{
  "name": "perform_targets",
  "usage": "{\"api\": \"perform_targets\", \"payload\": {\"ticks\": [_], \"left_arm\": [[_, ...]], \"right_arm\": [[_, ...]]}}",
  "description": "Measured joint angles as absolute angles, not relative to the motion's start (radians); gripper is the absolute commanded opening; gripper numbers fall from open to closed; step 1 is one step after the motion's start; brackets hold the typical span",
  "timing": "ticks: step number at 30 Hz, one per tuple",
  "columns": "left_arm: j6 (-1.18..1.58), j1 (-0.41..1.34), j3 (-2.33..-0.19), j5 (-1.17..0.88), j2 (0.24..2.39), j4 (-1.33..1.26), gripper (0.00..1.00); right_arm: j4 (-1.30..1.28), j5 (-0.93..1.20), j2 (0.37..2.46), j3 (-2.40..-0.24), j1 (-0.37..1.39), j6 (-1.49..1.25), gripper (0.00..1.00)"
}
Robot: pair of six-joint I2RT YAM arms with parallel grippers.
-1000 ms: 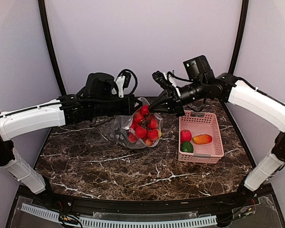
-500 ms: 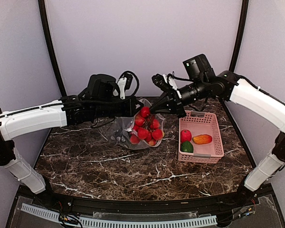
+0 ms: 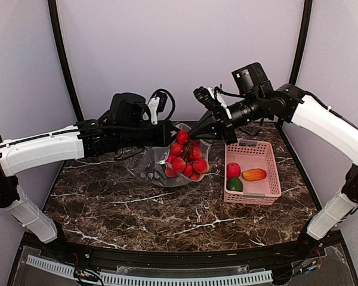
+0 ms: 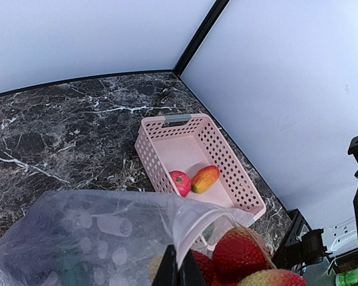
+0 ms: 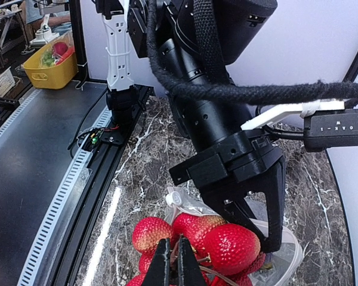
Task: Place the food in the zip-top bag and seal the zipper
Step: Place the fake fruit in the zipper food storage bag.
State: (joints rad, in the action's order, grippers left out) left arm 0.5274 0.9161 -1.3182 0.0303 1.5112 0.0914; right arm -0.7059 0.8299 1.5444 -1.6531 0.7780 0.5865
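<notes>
White right arm (image 3: 328,122) outstretched over bag (image 3: 150,168)

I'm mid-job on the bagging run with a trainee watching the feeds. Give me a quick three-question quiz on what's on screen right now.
1. Count: how many food pieces lie in the pink basket?
2. Multiple choice: the right gripper is shut on A) the red grape bunch, B) the basket's rim, C) nothing.
3. True or false: the left gripper is open and clear of the zip-top bag.
Key: 1) three: one red, one orange, one green. 2) A. 3) false; it is shut on the bag's rim.
</notes>
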Motion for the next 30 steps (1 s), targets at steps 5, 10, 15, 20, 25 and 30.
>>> {"api": "perform_targets", "payload": {"ticks": [5,10,15,20,25,30], "left_arm": [[0.527,0.912,-1.318,0.019,1.517,0.089,0.01],[0.527,0.908,-1.317,0.014,1.520,0.089,0.01],[0.527,0.903,-1.317,-0.008,1.520,0.083,0.01],[0.527,0.901,-1.316,-0.026,1.520,0.083,0.01],[0.527,0.900,-1.299,-0.027,1.520,0.083,0.01],[0.528,0.899,-1.279,-0.026,1.514,0.083,0.01]], "right_arm": [[-0.713,0.834,1.544,-1.646,0.779,0.602,0.00],[-0.715,0.836,1.544,-1.631,0.782,0.619,0.00],[-0.676,0.778,1.543,-1.590,0.786,0.627,0.00],[-0.593,0.627,1.547,-1.528,0.787,0.582,0.00],[-0.516,0.475,1.555,-1.527,0.787,0.529,0.00],[-0.485,0.414,1.575,-1.528,0.786,0.502,0.38]]}}
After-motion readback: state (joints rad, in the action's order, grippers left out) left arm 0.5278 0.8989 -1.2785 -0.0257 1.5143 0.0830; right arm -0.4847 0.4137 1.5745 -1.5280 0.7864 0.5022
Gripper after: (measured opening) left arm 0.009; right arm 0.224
